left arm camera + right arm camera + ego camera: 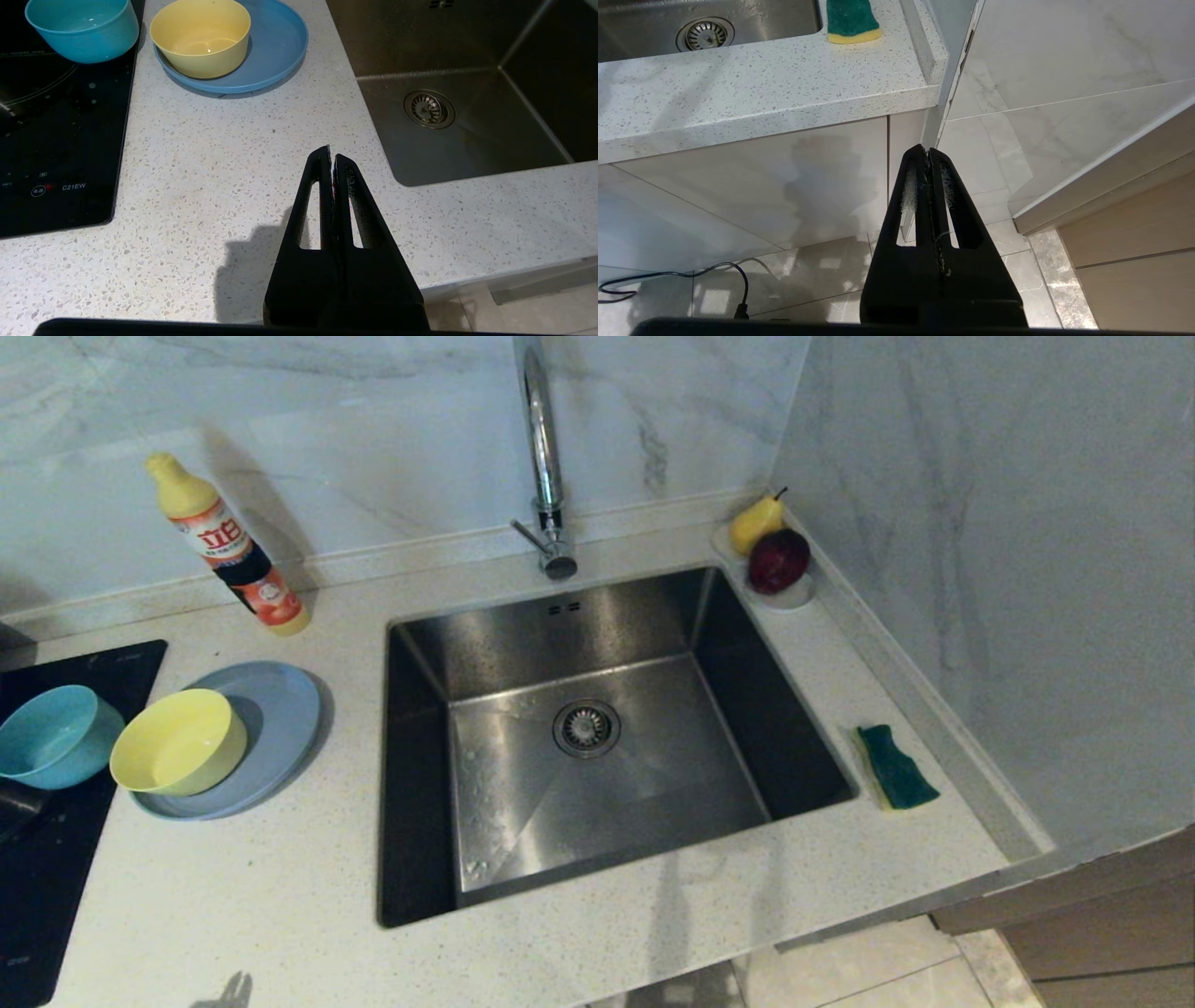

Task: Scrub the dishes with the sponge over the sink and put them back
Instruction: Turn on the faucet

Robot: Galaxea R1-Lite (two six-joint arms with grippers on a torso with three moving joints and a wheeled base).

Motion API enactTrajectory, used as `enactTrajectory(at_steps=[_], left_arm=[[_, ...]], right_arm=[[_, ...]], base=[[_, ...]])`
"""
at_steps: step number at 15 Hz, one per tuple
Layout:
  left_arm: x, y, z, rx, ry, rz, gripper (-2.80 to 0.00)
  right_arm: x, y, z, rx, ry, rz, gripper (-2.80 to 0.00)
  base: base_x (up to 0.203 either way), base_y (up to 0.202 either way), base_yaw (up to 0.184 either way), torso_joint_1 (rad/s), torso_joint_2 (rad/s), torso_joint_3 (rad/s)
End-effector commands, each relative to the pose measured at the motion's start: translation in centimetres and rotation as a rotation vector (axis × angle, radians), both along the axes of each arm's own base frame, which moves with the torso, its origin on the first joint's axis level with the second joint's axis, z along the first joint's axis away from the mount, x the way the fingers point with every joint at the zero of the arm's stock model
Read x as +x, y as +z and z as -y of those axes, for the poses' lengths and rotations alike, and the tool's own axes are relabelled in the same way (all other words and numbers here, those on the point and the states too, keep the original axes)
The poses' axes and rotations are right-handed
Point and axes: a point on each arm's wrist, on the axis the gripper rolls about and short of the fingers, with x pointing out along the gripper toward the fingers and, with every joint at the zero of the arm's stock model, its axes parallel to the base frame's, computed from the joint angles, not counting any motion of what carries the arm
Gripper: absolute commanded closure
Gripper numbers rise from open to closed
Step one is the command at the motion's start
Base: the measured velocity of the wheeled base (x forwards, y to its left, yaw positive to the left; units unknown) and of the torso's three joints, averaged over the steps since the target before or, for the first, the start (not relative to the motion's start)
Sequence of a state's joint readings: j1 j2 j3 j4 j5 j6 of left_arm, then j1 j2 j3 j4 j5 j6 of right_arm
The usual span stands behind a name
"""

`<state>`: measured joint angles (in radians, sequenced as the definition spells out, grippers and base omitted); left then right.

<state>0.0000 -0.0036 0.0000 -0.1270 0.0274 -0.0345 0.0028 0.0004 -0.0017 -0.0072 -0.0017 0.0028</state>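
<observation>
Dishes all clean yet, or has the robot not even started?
Not started. Nothing looks scrubbed: the yellow bowl sits on the grey-blue plate, the teal bowl beside them, the sponge untouched right of the sink. Nothing in hand: left tool and right tool are shut, empty. Everything remains.

Home kitchen: sink, tap, hob, marble walls

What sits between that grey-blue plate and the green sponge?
The steel sink, with its drain strainer in the middle; the head view shows the plate on its left and the sponge on its right.
</observation>
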Motion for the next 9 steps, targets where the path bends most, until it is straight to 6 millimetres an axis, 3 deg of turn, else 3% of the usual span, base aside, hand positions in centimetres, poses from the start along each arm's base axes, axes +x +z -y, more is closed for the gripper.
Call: enactTrajectory(at_steps=[1,9], left_arm=[[0.36,-1.09,0.0,-0.001,0.0,-0.042,0.0],[0.37,-1.13,-0.02,0.011,0.009,-0.047,0.0]], right_arm=[[-0.01,0.0,0.0,0.0,0.0,0.002,0.0],[-0.01,0.0,0.0,0.0,0.0,0.002,0.0]], base=[[0.0,0.0,0.0,0.0,0.0,0.0],[0.0,0.0,0.0,0.0,0.0,0.0]])
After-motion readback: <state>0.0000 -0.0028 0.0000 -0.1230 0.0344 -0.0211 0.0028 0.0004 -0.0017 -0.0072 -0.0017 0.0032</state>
